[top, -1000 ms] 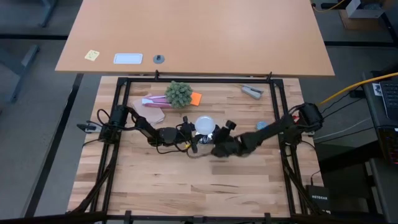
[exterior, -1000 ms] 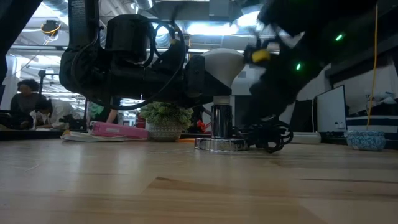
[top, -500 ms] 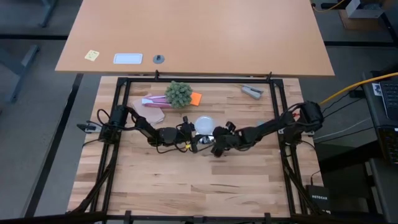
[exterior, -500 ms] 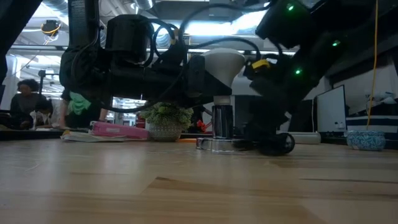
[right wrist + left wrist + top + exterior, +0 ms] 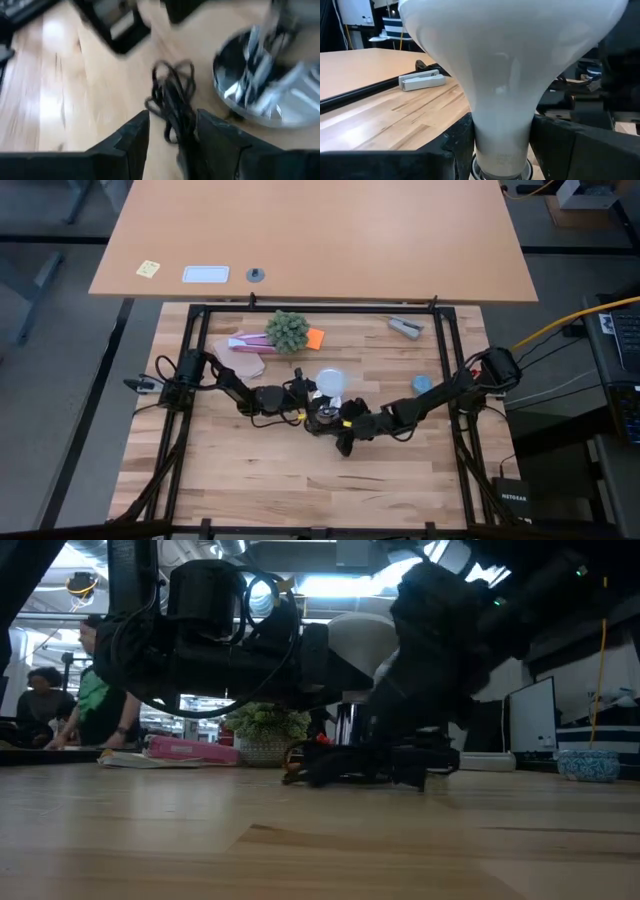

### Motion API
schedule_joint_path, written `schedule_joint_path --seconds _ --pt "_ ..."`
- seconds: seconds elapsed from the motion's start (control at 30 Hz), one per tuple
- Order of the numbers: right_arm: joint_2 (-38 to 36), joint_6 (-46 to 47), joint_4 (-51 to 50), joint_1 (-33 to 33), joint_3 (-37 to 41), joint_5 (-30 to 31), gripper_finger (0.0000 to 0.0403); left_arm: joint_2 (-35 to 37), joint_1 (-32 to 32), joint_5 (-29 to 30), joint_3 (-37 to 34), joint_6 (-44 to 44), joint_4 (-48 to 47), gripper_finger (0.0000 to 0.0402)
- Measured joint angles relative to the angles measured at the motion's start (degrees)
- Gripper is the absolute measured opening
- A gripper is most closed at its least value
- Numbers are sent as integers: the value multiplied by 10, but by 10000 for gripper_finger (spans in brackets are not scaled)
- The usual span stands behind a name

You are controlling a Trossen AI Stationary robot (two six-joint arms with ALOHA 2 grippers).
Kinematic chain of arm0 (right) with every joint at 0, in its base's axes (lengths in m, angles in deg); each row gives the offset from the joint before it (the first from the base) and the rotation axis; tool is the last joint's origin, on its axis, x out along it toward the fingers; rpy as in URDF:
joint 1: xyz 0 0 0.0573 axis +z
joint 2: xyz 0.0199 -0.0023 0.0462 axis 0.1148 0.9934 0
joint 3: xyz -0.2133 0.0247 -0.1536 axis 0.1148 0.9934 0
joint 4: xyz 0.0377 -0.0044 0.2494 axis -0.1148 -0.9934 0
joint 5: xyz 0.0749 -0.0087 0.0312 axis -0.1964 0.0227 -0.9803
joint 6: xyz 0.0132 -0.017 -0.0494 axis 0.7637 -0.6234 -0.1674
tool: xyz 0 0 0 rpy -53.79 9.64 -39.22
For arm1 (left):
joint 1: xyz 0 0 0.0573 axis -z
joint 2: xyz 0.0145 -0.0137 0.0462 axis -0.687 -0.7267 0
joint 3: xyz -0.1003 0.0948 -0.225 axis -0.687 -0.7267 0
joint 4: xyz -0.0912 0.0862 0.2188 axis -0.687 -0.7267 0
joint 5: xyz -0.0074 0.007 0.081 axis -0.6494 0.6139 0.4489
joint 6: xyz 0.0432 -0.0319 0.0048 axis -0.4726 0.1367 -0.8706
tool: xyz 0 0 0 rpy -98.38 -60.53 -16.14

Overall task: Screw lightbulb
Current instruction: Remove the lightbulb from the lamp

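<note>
The frosted white lightbulb (image 5: 510, 60) stands upright, dome up, at the table's middle (image 5: 328, 382), with my left gripper (image 5: 500, 147) shut on it. Its lower end meets a silver ring (image 5: 500, 172). The round silver socket disc (image 5: 260, 95) rests flat on the wood, and its thin black cord (image 5: 172, 100) lies coiled beside it. My right gripper (image 5: 172, 137) sits low on the near side of the socket (image 5: 337, 425). It is open, and the cord runs into the gap between its fingers. My left gripper pinches the bulb's narrow neck (image 5: 500, 135), just above the metal base, between its two fingers (image 5: 457, 145). The fingers come in level from the table's left. The bulb stays upright with its dome above the fingers. Whether my right gripper touches the cord, I cannot tell.
At the far side are a small green plant (image 5: 287, 330), pink and orange flat things (image 5: 245, 345), a grey clip-like tool (image 5: 405, 327) and a blue bowl (image 5: 421, 383). A black frame (image 5: 320, 308) borders the table. People show beyond the table's far left (image 5: 100, 710).
My right gripper has moved toward the table's near edge, rolled and tipped downward. It now lies low by the socket's cord instead of beside the bulb. My left gripper and the bulb have kept still.
</note>
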Motion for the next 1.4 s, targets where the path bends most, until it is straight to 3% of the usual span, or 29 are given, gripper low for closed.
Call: schedule_joint_path --seconds 0.27,0.5,0.7,1.1,1.23,1.4 --pt "-1 -107 51 0 0 88 165 0 0 -1 0 0 -1 153" --pt "-27 -159 12 0 -1 121 165 0 0 -1 0 0 -2 153" --pt "-52 -154 -101 0 -2 163 165 0 0 -2 0 0 -2 153" --pt "-44 -19 -267 -1 -2 125 165 0 0 -3 0 0 -3 153" --pt "-6 25 -236 -1 -2 123 165 0 1 -3 0 -1 -3 153" --pt "68 26 -78 -1 -3 86 165 0 0 0 0 -2 -2 153"
